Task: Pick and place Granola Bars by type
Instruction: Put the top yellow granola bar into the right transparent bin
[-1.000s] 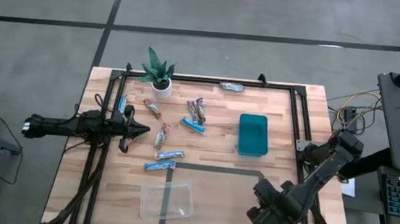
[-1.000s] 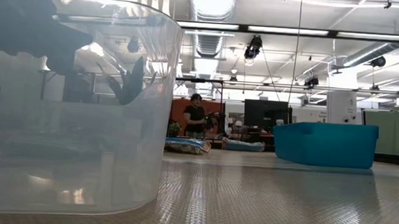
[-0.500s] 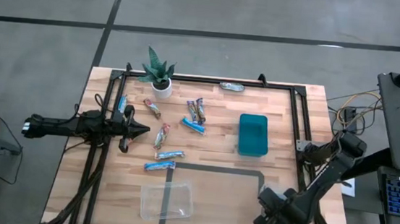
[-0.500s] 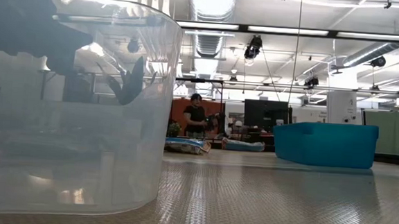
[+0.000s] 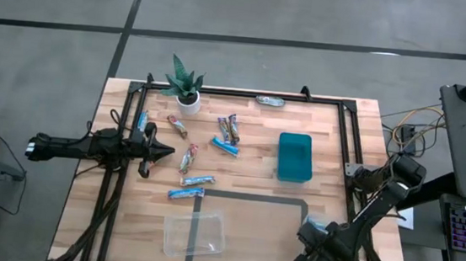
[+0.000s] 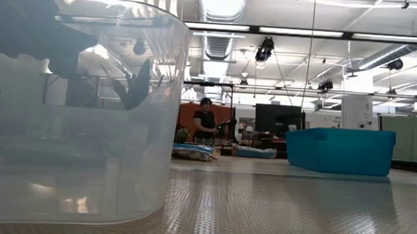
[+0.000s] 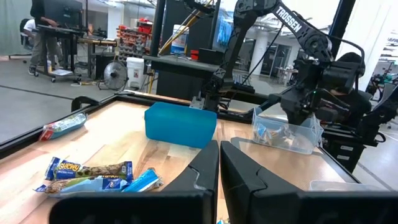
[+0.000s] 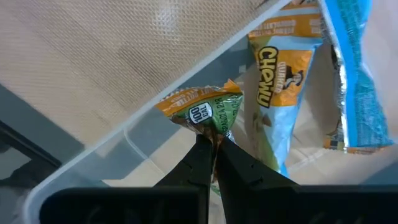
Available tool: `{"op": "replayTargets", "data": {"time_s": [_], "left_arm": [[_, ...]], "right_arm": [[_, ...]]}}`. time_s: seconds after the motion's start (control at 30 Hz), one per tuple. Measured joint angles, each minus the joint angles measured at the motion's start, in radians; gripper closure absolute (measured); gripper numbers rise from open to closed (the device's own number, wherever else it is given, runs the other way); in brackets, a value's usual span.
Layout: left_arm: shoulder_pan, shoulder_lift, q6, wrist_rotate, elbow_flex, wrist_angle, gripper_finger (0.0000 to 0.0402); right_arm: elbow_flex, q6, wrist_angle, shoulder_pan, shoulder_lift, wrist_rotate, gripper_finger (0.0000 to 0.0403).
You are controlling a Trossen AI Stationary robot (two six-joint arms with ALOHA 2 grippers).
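My right gripper (image 8: pixel 213 152) is clenched on the crimped end of a green-and-orange bar (image 8: pixel 198 112), held over a clear tub (image 7: pixel 287 130) at the table's near right corner, where other Chewy bars (image 8: pixel 273 74) already lie; so I judge one type partly sorted; the nearer empty tub (image 5: pixel 194 234) has received nothing; my left gripper (image 5: pixel 162 150) waits at the left edge, fingers closed on nothing; farther out, about eight bars (image 5: pixel 197 181) lie loose on the wood, and the teal bin (image 5: pixel 294 157) looks empty.
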Motion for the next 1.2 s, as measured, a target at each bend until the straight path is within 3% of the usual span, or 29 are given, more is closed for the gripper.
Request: {"op": "replayTargets", "data": {"time_s": [0.4,0.83,1.2], "left_arm": [[0.0,0.0,0.0,0.0,0.0,0.0,0.0402],[0.0,0.0,0.0,0.0,0.0,0.0,0.0402],[0.0,0.0,0.0,0.0,0.0,0.0,0.0402]], "right_arm": [[-0.028,-0.013,0.022,0.0,-0.002,-0.029,0.0387],[-0.042,-0.027,0.027,0.0,-0.002,-0.045,0.0289],[-0.043,-0.031,0.014,-0.008,-0.068,-0.048,0.0232]]}}
